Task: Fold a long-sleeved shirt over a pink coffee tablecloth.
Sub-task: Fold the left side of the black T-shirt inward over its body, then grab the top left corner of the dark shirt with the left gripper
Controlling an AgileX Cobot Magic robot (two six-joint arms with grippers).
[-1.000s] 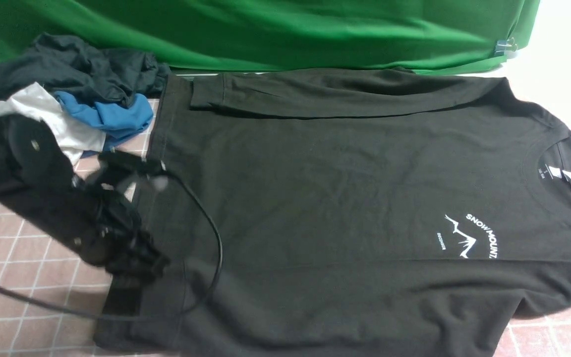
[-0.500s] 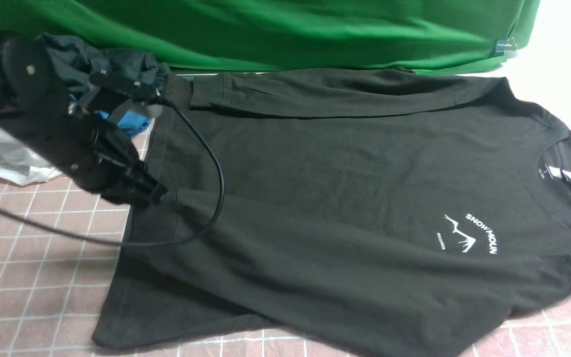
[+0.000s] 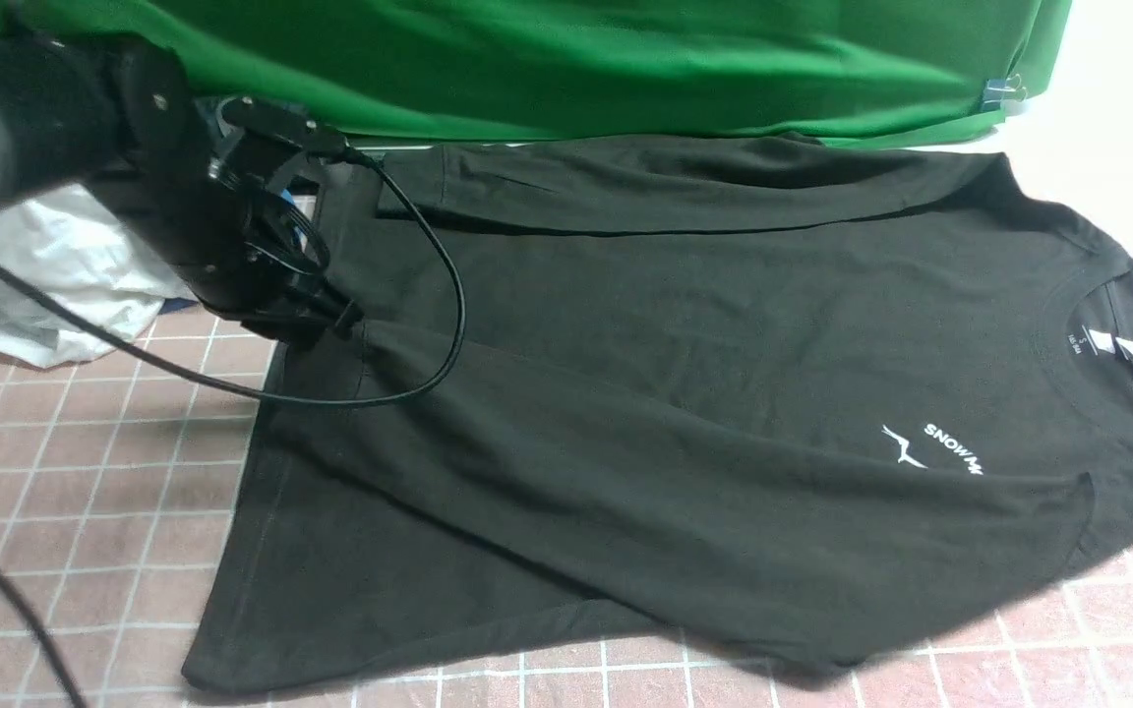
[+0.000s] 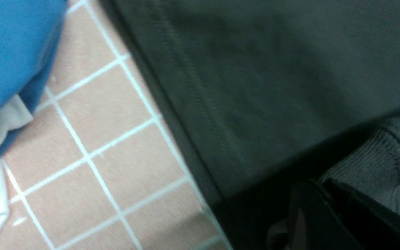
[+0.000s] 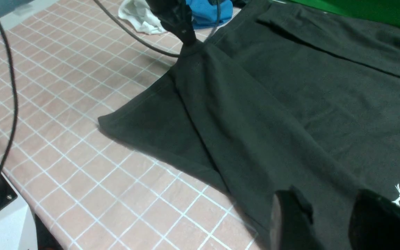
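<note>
Now your left pincer (image 3: 332, 317) is clamping tight on a cuff of the long-sleeved shirt (image 3: 685, 324). The shirt is lying lengthwise across the pink coffee tablecloth (image 3: 85, 511), collar pointing right and hem left. Your right pincer (image 5: 332, 222) is hovering by its near edge with fingers apart, and its grip cannot be told.

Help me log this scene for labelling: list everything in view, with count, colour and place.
shirt: 1, black with a white logo, spread across the tablecloth, collar to the right, near sleeve pulled over the body
tablecloth: 1, pink with a white grid, under everything
backdrop: 1, green, along the far side
white cloth: 1, white, far left, beside the shirt's hem
blue cloth: 1, blue, next to the white cloth
cables: 2 seen, black, looping from the left arm
clip: 1, pale, on the backdrop's right edge
left hand: 1, black, shut on the shirt's cuff
right hand: 1, black, fingers apart, over the shirt near the logo
</note>
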